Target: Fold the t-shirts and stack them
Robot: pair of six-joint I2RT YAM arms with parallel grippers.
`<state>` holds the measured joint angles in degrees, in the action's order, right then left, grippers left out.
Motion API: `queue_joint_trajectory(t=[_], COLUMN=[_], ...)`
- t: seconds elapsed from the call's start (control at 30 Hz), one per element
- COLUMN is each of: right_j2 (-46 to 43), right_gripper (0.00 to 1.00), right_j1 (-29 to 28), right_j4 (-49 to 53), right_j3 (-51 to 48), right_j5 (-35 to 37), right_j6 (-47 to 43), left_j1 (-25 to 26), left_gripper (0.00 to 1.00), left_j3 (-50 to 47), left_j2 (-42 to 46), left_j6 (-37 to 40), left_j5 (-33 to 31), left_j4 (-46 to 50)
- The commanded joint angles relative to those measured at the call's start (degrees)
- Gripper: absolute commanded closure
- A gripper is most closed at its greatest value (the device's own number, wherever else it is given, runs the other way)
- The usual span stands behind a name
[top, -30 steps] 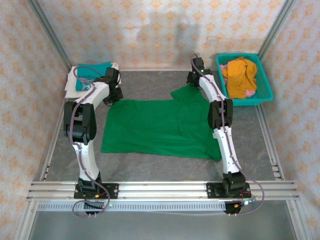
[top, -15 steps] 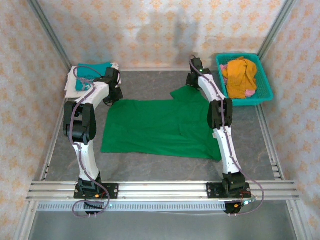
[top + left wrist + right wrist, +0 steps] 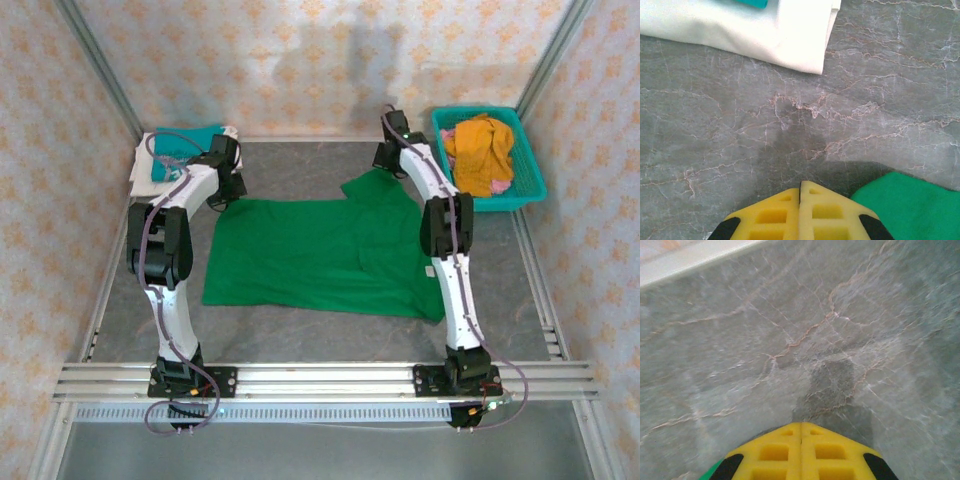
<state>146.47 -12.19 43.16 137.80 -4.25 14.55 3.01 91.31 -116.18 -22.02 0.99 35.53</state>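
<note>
The deep-green t-shirt (image 3: 320,255) lies spread flat in the middle of the table. My left gripper (image 3: 228,192) sits at its far left corner. Its yellow fingers (image 3: 800,183) are shut, and green cloth (image 3: 910,202) shows just right of them. My right gripper (image 3: 388,160) is at the far right sleeve, its fingers (image 3: 801,424) also shut, with a sliver of green (image 3: 710,474) at their lower left. No cloth shows in either seam. The teal t-shirt (image 3: 185,145) lies folded on the folded white one (image 3: 145,178) (image 3: 765,30) at the back left.
A teal basket (image 3: 533,155) holding orange cloth (image 3: 480,150) stands at the back right. Patterned walls close in the table on three sides. An aluminium rail (image 3: 320,378) carrying both arm bases runs along the near edge.
My right gripper has closed at the shirt's far right sleeve, and that arm's elbow has shifted slightly. The left arm and the shirt have not moved.
</note>
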Motion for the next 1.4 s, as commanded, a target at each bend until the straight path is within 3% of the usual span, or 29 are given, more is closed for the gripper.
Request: queue_joint_trajectory(t=[0.0, 0.23, 0.6, 0.8, 1.37], right_j2=[-6.74, -11.02, -29.41, -38.73, -58.57], right_gripper=[1.0, 1.0, 1.0, 1.0, 1.0], right_j1=[0.06, 0.07, 0.07, 0.23, 0.38], right_j4=[-4.85, -8.55, -29.92, -36.81, -39.36], right_j3=[-2.86, -9.66, -37.91, -49.97, -70.91], right_j5=[-0.99, -1.71, -4.89, -4.34, -4.8], right_j6=[1.73, 3.19, 4.79, 5.31, 7.01], left_j1=[-0.35, -0.6, -1.68, -2.02, -3.2], left_gripper=[1.0, 1.0, 1.0, 1.0, 1.0], left_j3=[-1.22, -1.43, -5.62, -9.21, -17.74], left_j2=[2.74, 3.97, 5.84, 10.03, 13.35], left_j6=[-0.92, -0.08, 0.71, 1.63, 3.98], left_j5=[-1.0, -1.32, -1.35, -2.27, -8.72], left_j4=[-1.12, -0.91, -2.5, -3.95, -8.72])
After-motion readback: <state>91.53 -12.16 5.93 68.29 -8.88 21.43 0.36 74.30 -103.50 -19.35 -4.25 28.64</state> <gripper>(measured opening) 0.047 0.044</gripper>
